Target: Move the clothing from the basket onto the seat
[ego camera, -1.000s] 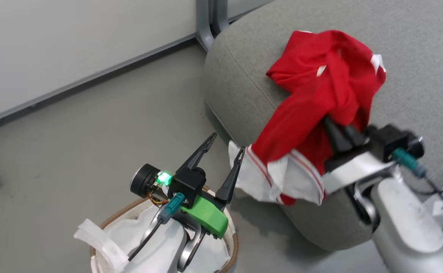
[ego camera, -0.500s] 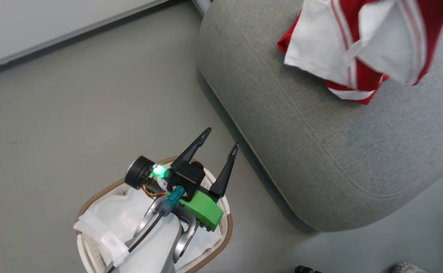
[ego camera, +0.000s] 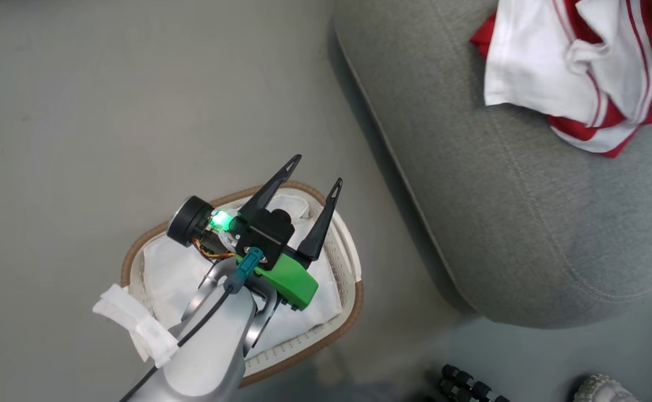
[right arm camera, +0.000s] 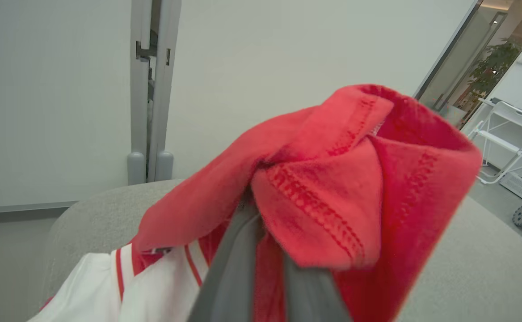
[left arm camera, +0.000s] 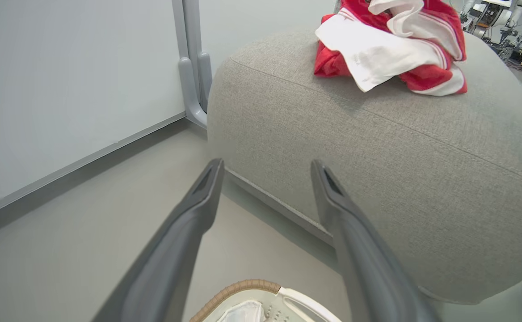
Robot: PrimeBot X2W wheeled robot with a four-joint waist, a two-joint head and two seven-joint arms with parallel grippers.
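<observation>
Left gripper (ego camera: 315,170): two long black tapered fingers (ego camera: 270,192) with slotted tips on a black block (ego camera: 267,237), bright green plastic cover (ego camera: 287,279) below. Lit green LED (ego camera: 223,219) beside a black cylinder (ego camera: 183,228) with a silvery rim, thin orange wires (ego camera: 214,254) under it. Teal connector (ego camera: 245,268) feeds a black cable (ego camera: 192,332) along the pale grey forearm (ego camera: 209,357). Right gripper (right arm camera: 264,241) fingers (right arm camera: 236,268) look matte dark grey.
</observation>
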